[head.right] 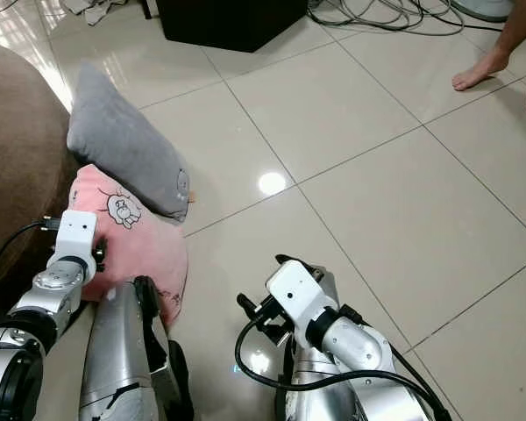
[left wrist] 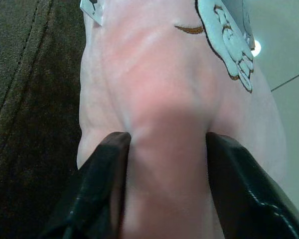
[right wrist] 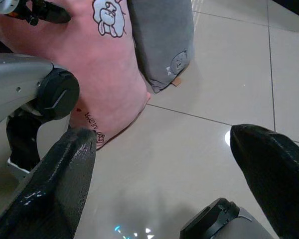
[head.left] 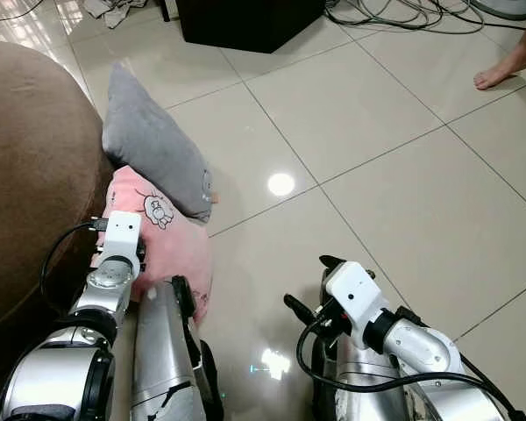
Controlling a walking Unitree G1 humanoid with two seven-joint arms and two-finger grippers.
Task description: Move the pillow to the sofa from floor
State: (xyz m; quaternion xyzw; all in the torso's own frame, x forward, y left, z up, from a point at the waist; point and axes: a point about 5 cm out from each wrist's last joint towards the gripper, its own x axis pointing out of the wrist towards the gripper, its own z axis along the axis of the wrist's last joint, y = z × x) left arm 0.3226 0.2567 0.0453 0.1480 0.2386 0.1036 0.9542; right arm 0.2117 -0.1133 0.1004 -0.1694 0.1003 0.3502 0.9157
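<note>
Left gripper (left wrist: 164, 149) has its jaws pinched on a fold of the pink pillow (head.left: 171, 241) lying on the floor against the brown sofa (head.left: 35, 175), right gripper (right wrist: 162, 164) gaping empty, so I'd lift slow and keep that pinch deep.

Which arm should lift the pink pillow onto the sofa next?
Left. The left gripper already pinches a fold of the pink pillow, right beside the sofa. The right gripper hangs open over bare floor, holding nothing.
</note>
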